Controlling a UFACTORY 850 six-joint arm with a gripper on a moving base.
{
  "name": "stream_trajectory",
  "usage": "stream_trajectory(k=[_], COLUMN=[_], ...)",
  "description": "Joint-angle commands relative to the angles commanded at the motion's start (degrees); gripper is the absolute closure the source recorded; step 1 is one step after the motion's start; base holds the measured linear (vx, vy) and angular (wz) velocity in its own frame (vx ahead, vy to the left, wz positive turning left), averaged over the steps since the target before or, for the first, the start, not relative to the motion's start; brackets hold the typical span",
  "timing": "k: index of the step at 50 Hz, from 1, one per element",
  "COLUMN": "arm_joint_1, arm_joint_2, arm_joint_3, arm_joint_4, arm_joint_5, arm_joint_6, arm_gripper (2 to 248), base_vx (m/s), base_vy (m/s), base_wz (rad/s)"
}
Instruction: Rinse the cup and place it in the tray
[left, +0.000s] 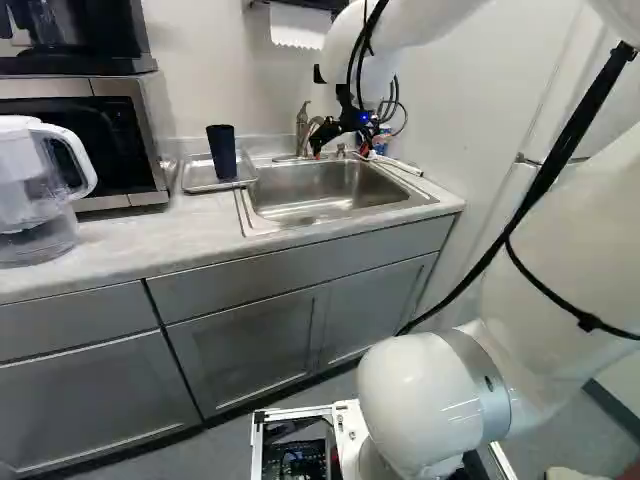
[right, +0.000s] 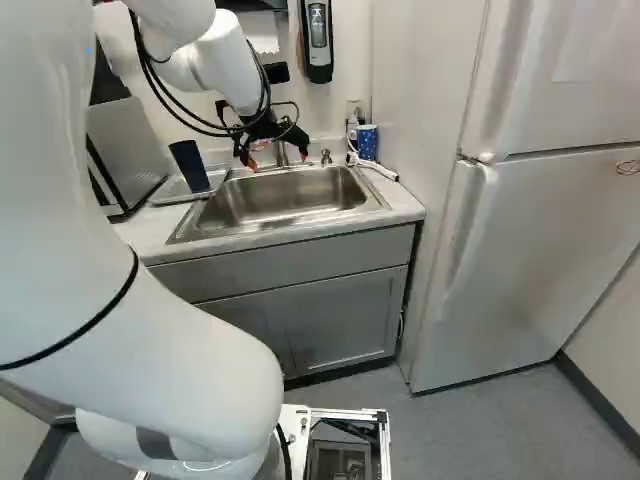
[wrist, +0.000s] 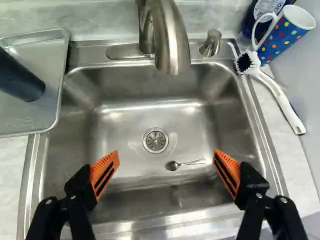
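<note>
The gripper (wrist: 166, 154) has its fingers spread wide, with nothing held, above the sink (wrist: 120, 135). From them, the dark cup (wrist: 20, 77) lies ahead and to the left, standing upright in the tray (wrist: 50, 55); I think this is the task's cup. Farther ahead, to their right, is a spotted cup (wrist: 286, 35). The wrist view cuts the dark one, and its inside is hidden; rinsed or not, I cannot tell.
</note>
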Motion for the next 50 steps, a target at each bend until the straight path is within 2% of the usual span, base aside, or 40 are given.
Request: stream_trajectory(k=[50], arm_joint_1=[0.0], arm_joint_2=[0.0], arm_joint_3=[0.0], arm_joint_4=[0.0], arm_joint_5=[0.0], arm_joint_6=[0.0], arm_gripper=[3], base_vx=[0.0], base_vy=[0.0], base_wz=[0.0])
